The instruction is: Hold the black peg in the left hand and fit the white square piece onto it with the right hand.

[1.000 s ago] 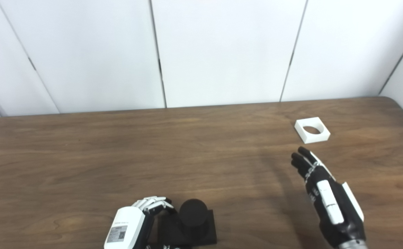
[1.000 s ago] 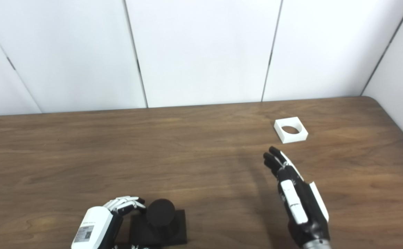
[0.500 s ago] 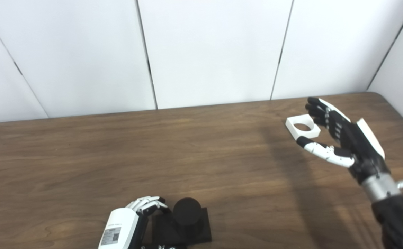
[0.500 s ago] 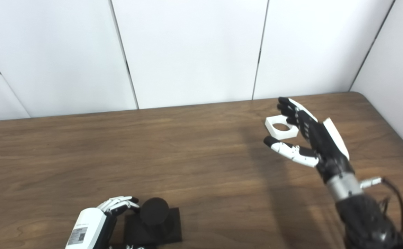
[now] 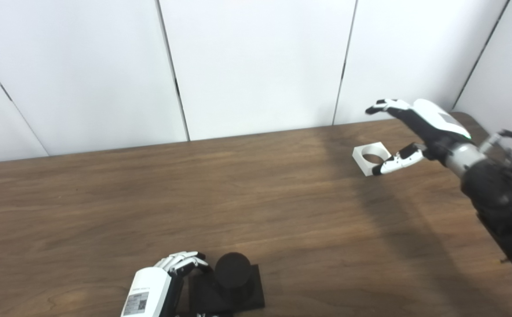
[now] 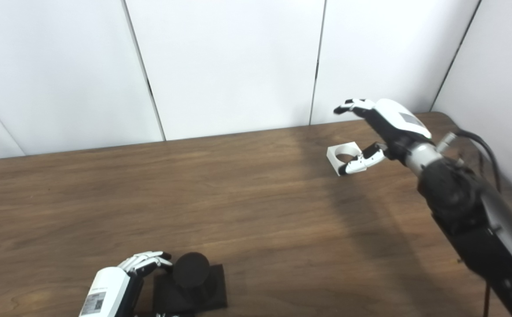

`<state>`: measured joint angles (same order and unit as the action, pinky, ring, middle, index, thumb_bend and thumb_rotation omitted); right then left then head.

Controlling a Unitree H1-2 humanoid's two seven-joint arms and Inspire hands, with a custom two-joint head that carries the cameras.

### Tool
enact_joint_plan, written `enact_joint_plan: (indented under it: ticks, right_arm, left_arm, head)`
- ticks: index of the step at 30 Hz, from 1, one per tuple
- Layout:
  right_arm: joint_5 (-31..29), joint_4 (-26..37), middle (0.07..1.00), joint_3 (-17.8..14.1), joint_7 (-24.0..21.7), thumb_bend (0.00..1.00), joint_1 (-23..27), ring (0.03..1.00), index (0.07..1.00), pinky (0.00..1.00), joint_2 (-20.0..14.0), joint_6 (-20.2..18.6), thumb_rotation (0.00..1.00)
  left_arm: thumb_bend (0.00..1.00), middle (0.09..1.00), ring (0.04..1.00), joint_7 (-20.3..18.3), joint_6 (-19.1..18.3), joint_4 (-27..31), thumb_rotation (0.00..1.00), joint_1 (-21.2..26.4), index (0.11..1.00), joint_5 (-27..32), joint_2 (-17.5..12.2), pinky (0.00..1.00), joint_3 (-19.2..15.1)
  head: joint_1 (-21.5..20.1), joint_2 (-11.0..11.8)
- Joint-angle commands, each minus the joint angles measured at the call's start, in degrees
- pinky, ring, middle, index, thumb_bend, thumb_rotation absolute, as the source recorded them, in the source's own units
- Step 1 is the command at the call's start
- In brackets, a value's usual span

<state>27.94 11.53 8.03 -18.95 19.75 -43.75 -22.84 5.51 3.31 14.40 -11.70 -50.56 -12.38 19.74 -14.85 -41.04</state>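
Your right hand (image 5: 418,127) is raised over the far right part of the table (image 5: 106,207), fingers (image 5: 385,105) stretched forward and the thumb (image 5: 392,163) dropped well below them, so the hand is spread wide and holds nothing. The white square piece (image 5: 370,157) lies flat on the table beneath that spread, between the fingers above and the thumb, whose tip overlaps the piece's near right corner in both views (whether it actually touches the piece cannot be told from these angles). The round hole in the piece faces upward. The dark forearm (image 5: 500,198) behind the hand runs back to the lower right edge, with a cable (image 6: 480,141) looping beside the wrist.

Your left hand (image 5: 159,286) sits low at the near edge, well apart from the right hand and the piece. Its fingers (image 5: 181,260) curl toward the black peg (image 5: 232,268), their tips just beside the peg's left side at the edge of its square black base (image 5: 256,293). The base rests flat on the table and the peg stands upright from it. Whether the hand is closed on the peg cannot be told, since its lower part is cut off by the picture edge.

Behind the table stand white wall panels (image 5: 256,61) with dark vertical seams.
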Motion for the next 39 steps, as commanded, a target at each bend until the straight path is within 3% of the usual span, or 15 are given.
enact_joint_plan:
  ticks: [1, 12, 20, 39]
  right_arm:
    - [2.93, -0.78, 0.966, 0.69, -1.21, 0.93, 4.36, 1.0, 0.831, 0.99, -2.69, 2.13, 0.11]
    - [12.44, -13.24, 1.0, 9.73, -9.72, 0.98, 13.96, 1.0, 0.849, 1.0, -3.66, 5.68, 0.16]
    - [16.18, -19.95, 1.0, 12.57, -12.18, 0.99, 18.09, 1.0, 0.842, 1.0, -2.03, 7.79, 0.17]
    - [17.94, -30.47, 0.981, 13.5, -9.1, 0.95, 19.92, 1.0, 0.824, 1.0, 0.21, 12.14, 0.15]
  left_arm:
    - [0.51, 0.745, 0.776, -2.06, 0.04, -1.23, 0.04, -0.78, 0.487, 0.76, -0.07, 0.71, 0.74]
    - [0.51, 0.741, 0.776, -2.33, -0.05, -0.86, 0.04, -0.87, 0.487, 1.19, 0.0, 0.71, 0.65]
    - [0.51, 0.742, 0.779, -3.0, -0.99, -0.1, 0.04, -1.06, 0.487, 1.09, 0.3, 0.71, 0.65]
    - [0.51, 0.74, 0.779, -3.16, -1.07, 0.88, 0.04, -1.38, 0.487, 1.25, 0.38, 0.7, 0.63]
  head:
    - [-0.01, -0.06]
    - [-0.06, -0.24]
    - [0.27, -0.47]
    - [0.5, -0.9]
